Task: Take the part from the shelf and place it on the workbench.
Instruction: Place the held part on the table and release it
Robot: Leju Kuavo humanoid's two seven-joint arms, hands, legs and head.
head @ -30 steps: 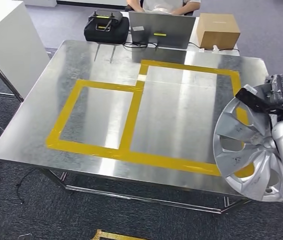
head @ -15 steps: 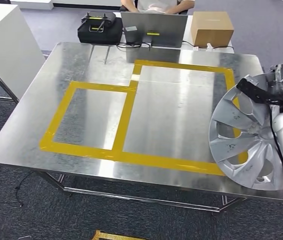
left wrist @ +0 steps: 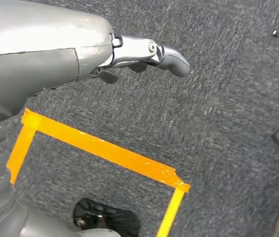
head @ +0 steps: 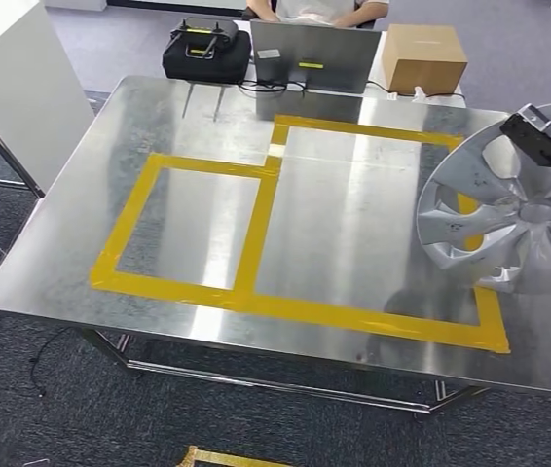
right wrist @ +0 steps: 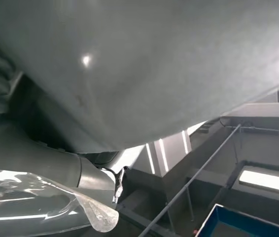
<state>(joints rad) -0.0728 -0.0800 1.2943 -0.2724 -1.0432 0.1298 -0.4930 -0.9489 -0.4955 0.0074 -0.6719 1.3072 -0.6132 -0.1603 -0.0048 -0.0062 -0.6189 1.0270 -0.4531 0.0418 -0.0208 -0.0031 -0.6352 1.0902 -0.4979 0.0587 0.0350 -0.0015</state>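
The part is a silver wheel cover (head: 504, 219) with curved spokes, hanging tilted over the right side of the metal workbench (head: 74, 224). It hovers above the right edge of the larger yellow tape rectangle (head: 376, 321). My right hand (head: 546, 141) grips its upper rim, the dark wrist camera jutting over the edge. In the right wrist view the cover's grey surface (right wrist: 149, 64) lies close against that hand (right wrist: 49, 173). My left hand (left wrist: 145, 52) hangs above grey carpet and holds nothing.
A smaller tape rectangle (head: 122, 229) marks the bench's left half. At the far edge stand a black case (head: 206, 53), a laptop (head: 312, 60) and a cardboard box (head: 424, 56), with a person (head: 316, 8) seated behind. A white cabinet (head: 16, 92) is at the left.
The wheel cover has risen and moved farther right and back over the bench, uncovering the tape's near right corner. My right forearm has left the lower right of the head view.
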